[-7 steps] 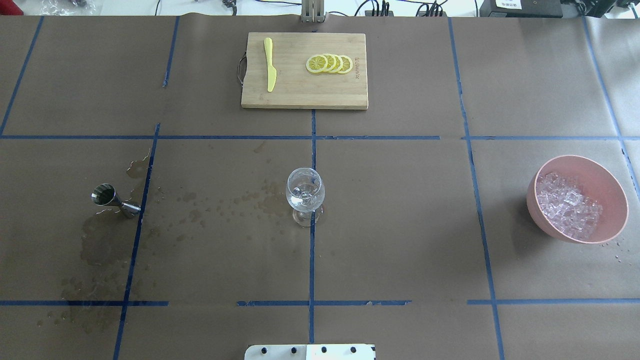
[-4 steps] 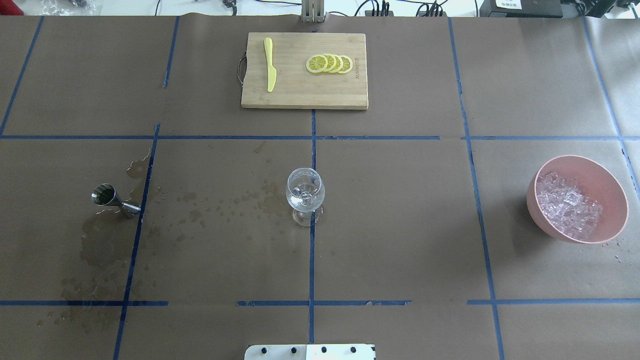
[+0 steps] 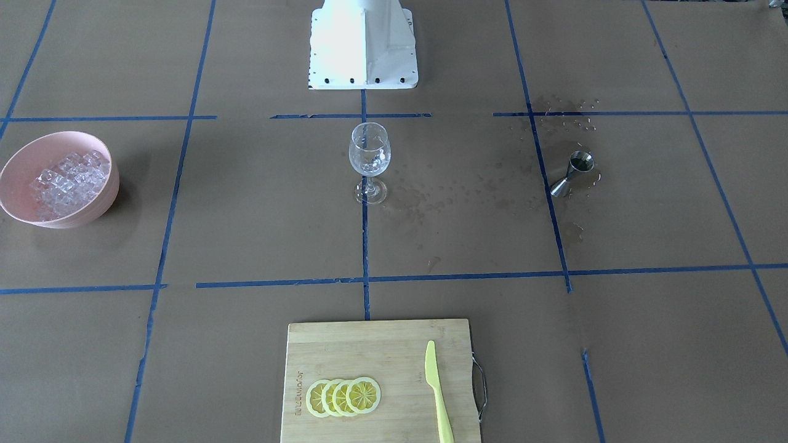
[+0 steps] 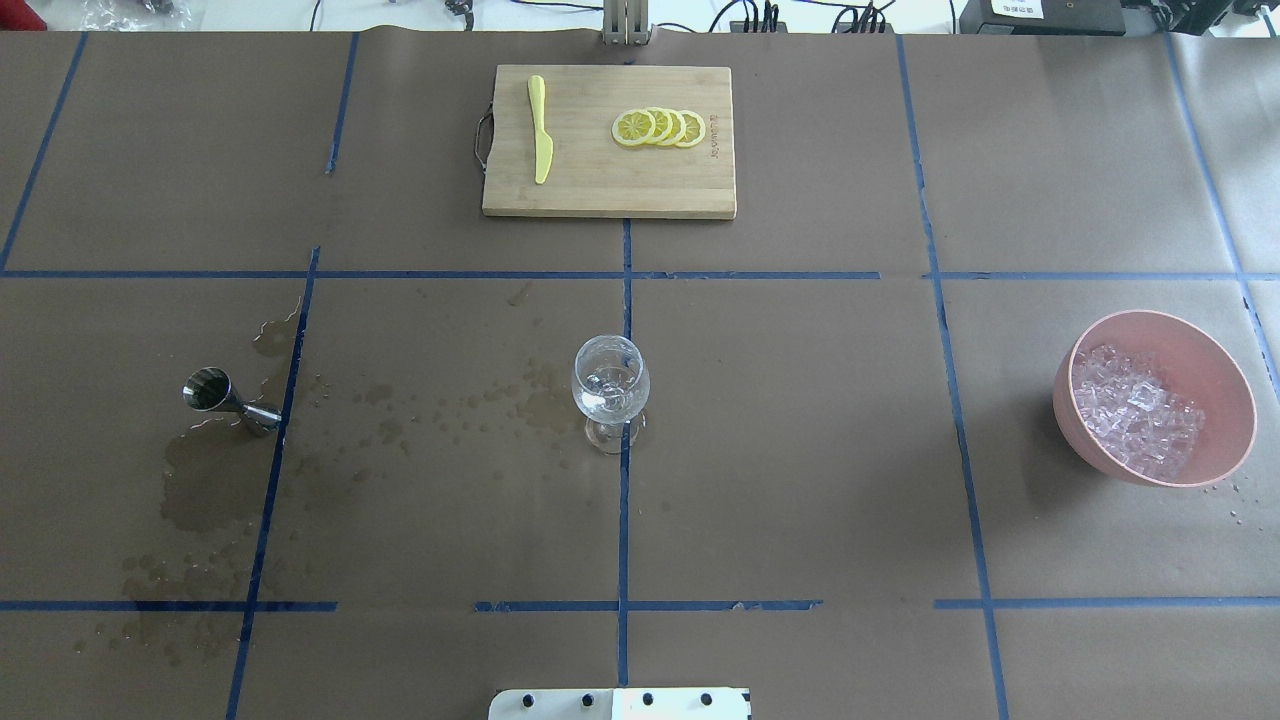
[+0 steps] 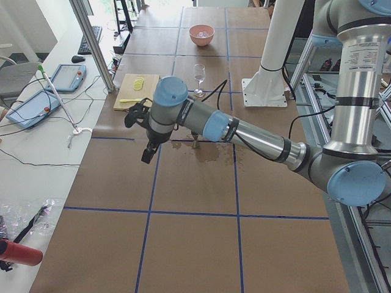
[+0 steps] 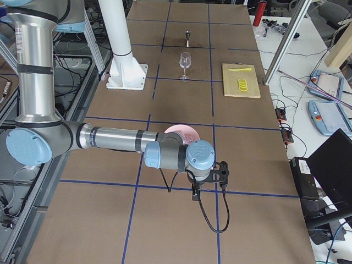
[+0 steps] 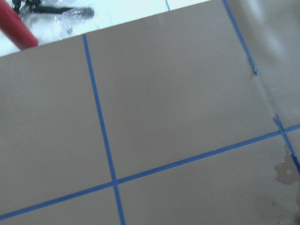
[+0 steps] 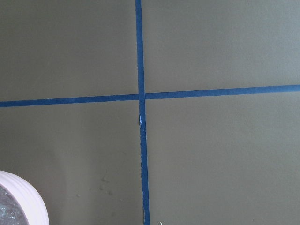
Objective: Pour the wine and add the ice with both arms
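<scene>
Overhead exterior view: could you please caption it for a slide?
Clear stemmed wine glass mid-table; steel jigger amid wet spills left, pink bowl of ice cubes right.

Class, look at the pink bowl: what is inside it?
The round pink bowl holds a heap of small clear ice cubes. Its bottom is covered by them.

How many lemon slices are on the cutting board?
4. The round yellow lemon slices overlap in one row on the rectangular bamboo cutting board, beside the yellow plastic knife. More could hide beneath.

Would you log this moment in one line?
left arm, right arm: away from upright glass | jigger: upright by spill | ice: in bowl
</scene>
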